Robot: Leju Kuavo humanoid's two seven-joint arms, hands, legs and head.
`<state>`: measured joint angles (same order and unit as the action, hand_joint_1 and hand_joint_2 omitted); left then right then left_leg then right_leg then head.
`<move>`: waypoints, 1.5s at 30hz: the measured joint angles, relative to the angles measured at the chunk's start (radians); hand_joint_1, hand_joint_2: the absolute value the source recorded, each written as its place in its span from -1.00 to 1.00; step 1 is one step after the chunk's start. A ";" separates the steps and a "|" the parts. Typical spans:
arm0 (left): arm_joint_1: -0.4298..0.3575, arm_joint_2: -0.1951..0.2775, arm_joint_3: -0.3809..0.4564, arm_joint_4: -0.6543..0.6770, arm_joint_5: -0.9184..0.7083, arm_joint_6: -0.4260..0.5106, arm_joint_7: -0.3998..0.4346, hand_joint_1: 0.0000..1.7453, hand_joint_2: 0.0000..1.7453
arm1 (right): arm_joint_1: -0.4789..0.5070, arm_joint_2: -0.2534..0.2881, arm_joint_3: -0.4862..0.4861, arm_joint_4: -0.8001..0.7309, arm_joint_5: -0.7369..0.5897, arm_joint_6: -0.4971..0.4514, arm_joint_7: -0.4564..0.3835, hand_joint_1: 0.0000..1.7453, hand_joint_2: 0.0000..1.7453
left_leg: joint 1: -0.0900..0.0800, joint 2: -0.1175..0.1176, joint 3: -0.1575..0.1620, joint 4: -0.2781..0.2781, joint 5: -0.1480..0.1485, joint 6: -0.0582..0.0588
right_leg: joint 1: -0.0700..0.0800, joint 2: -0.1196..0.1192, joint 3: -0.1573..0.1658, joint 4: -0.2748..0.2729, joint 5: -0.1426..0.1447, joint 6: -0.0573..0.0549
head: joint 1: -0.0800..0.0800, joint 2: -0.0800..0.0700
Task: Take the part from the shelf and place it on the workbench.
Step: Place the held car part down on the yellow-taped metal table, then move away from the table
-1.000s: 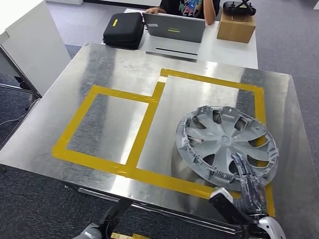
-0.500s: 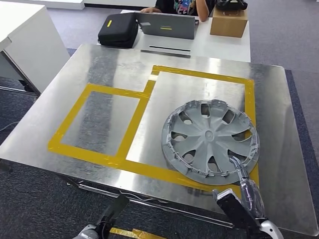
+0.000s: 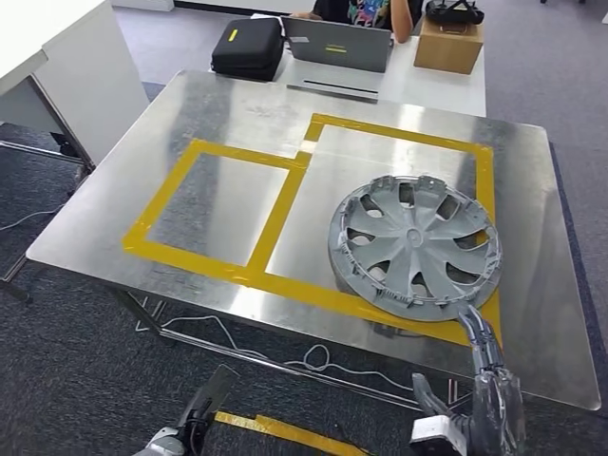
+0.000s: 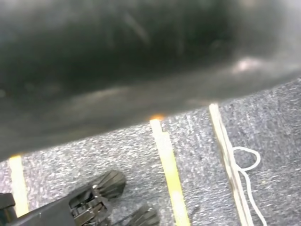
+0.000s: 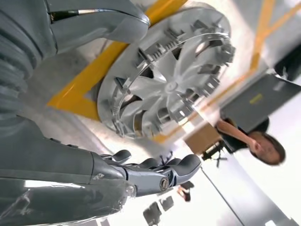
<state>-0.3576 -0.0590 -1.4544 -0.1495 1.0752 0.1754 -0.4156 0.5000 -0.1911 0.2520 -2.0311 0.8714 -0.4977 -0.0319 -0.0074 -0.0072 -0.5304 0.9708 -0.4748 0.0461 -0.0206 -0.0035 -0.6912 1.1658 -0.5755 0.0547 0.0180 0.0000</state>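
The grey wheel cover [image 3: 416, 245] lies flat on the steel workbench [image 3: 215, 114], inside the larger yellow-taped area at the right, its near rim over the tape. My right hand [image 3: 489, 385] hovers at the bench's near edge, just short of the cover and apart from it, fingers spread and holding nothing. The right wrist view looks past the thumb and fingers [image 5: 160, 172] at the wheel cover [image 5: 167, 80], with a gap between them. My left hand [image 3: 195, 420] hangs low below the bench, over the carpet; the left hand [image 4: 96, 205] holds nothing.
Yellow tape [image 3: 275, 223] marks two rectangles on the bench. Behind it a white table carries a black case [image 3: 247, 46], a laptop [image 3: 337, 43] and a cardboard box [image 3: 448, 43], with a person seated there. A white cabinet [image 3: 79, 76] stands left. A cable [image 3: 315, 359] lies on the floor.
My right hand has let go of the wheel cover's near rim and drawn back to the bench edge. The cover stays on the bench. The camera has shifted.
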 joint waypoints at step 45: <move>0.099 0.025 0.111 0.002 0.180 0.149 -0.129 -1.00 -1.00 | -0.475 0.549 -1.425 1.531 -0.497 -0.158 -0.329 -1.00 -1.00 | -0.002 0.010 -0.129 0.056 0.041 -0.049 | 0.017 -0.008 0.265 -0.248 0.049 -0.066 | 0.008 0.000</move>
<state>-0.2590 -0.0336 -1.3431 -0.1480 1.2550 0.3240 -0.5448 0.0253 0.3580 -1.1733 -0.5003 0.3744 -0.6558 -0.3612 -0.0097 0.0029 -0.6592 1.0266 -0.4335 -0.0026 -0.0032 -0.0112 -0.4263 0.9174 -0.5265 -0.0114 0.0257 0.0000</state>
